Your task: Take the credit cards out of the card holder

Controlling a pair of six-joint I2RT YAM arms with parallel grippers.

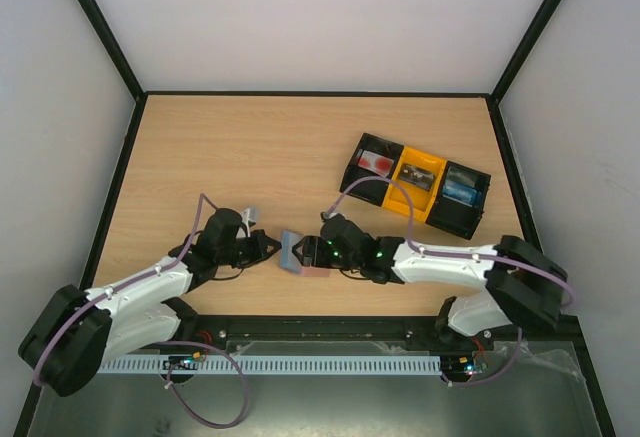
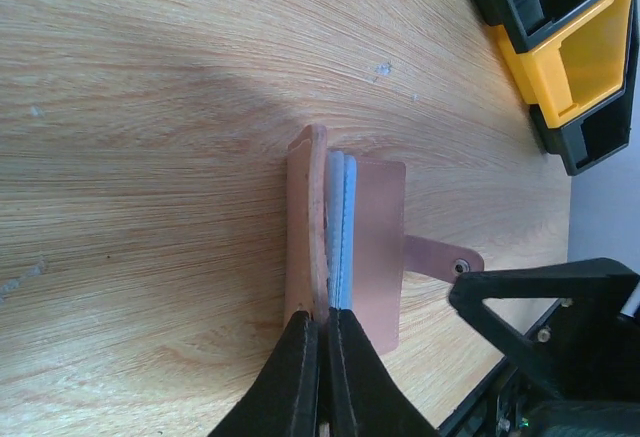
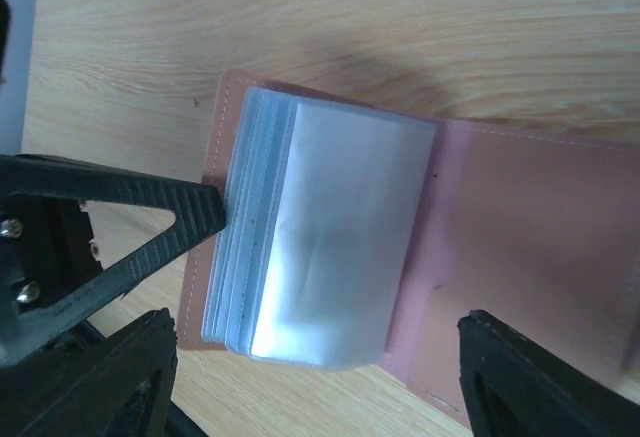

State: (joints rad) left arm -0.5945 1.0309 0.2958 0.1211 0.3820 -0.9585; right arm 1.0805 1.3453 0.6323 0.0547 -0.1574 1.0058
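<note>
The card holder [image 1: 296, 253] lies open on the table between my two grippers. In the left wrist view it shows a raised brown cover [image 2: 304, 227], blue-grey sleeves [image 2: 342, 227] and a brown tab [image 2: 440, 257]. My left gripper [image 2: 322, 329] is shut on its near edge. In the right wrist view the stack of clear sleeves [image 3: 325, 232] lies on the brown inside [image 3: 520, 227]. My right gripper [image 3: 320, 397] is open wide just above the holder and holds nothing. No loose card shows outside the sleeves.
A black-and-yellow three-compartment tray [image 1: 408, 200] stands at the back right with small flat things in its compartments; it also shows in the left wrist view [image 2: 580, 57]. The enclosure walls stand round the table.
</note>
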